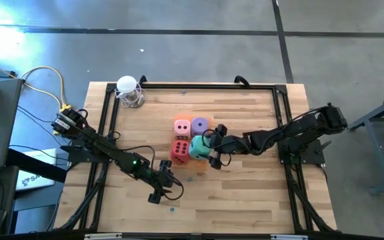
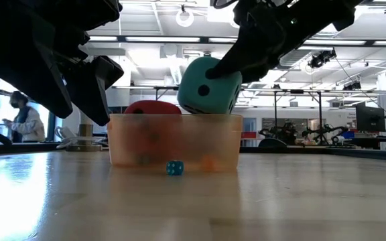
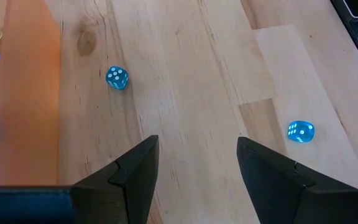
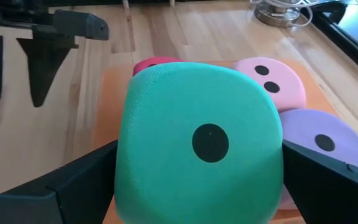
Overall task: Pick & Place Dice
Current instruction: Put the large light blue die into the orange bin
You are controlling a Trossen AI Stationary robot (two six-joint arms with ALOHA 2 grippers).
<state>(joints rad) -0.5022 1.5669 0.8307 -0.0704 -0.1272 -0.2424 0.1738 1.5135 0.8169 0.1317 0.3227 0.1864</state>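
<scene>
Teal die (image 4: 201,146), held between the right gripper's (image 4: 197,186) dark fingers, fills the right wrist view with a single pip facing the camera. From above, that gripper (image 1: 209,152) holds the die (image 1: 197,149) over the orange tray (image 2: 173,140), in the corner beside the red die (image 1: 180,151); the low view shows the teal die (image 2: 210,86) at the tray's rim, with its underside hidden by the wall, so contact with the tray floor cannot be confirmed. A clean finish probably means lowering straight into that free corner and parting the fingers only once the die is seated, without nudging the red die or the purple die (image 1: 200,126) and pink die (image 1: 182,127) on the tray's far side. Left gripper (image 1: 165,179) waits, fingers part open and empty, just beside the tray, over bare wood with two small blue dice (image 3: 117,78) nearby.
</scene>
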